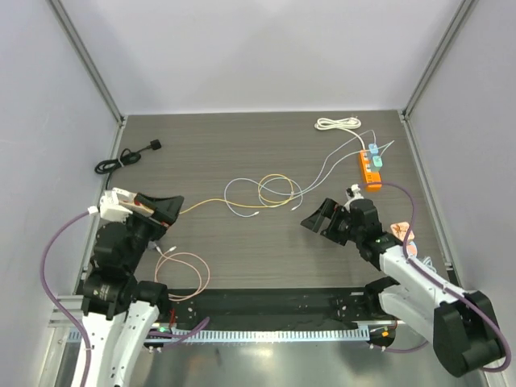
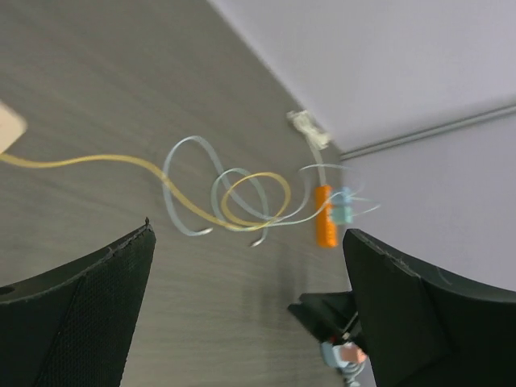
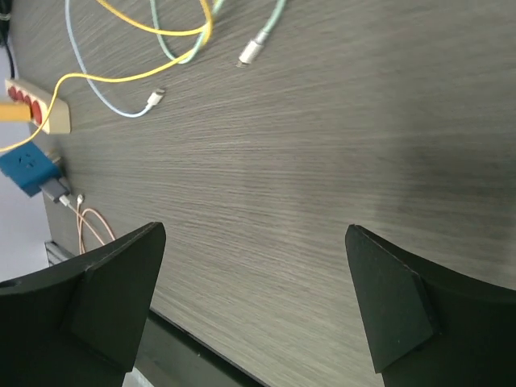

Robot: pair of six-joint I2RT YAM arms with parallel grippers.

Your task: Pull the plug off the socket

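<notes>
Top external view: left gripper (image 1: pixel 172 213) and right gripper (image 1: pixel 316 216) are gaping empty; plugs (image 1: pixel 374 153) are sitting in the socket (image 1: pixel 369 172) at two o'clock.

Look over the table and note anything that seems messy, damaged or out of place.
Nothing looks broken or spilled. The one untidy spot is mid-table, where the yellow cable and the pale cables lie looped over each other in a loose tangle. The pale ones run off towards the orange power strip at the far right.
</notes>
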